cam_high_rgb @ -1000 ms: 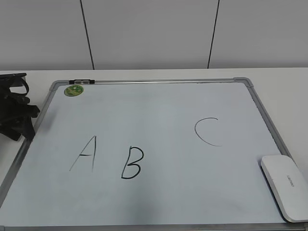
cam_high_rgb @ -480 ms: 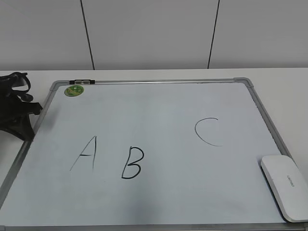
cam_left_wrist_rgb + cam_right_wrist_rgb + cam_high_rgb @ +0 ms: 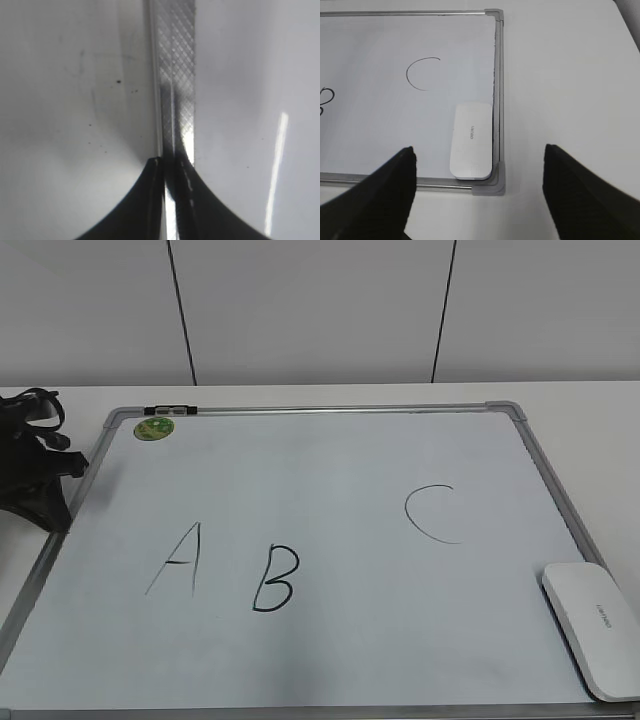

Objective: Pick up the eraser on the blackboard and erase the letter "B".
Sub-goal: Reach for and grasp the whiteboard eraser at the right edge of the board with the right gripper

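The eraser (image 3: 592,628) is a white flat block lying at the near right corner of the blackboard (image 3: 330,460), against its frame. The bold black letter "B" (image 3: 275,578) is at the near centre-left of the board. My left gripper (image 3: 70,470) is shut and empty at the board's left edge; the left wrist view shows its fingers (image 3: 150,200) together over the metal frame strip (image 3: 175,75). My right gripper (image 3: 478,149) is open and empty above the eraser (image 3: 471,141) and the board's corner cap (image 3: 492,185). It is out of the exterior view.
A thin "A" (image 3: 178,560) is left of the "B" and an open "C" (image 3: 432,513) right of it. A small green disc (image 3: 154,427) sits at the board's far left corner. White table (image 3: 570,90) lies right of the board.
My left gripper has shifted slightly up and toward the board's left edge. The eraser and the letters have not moved.
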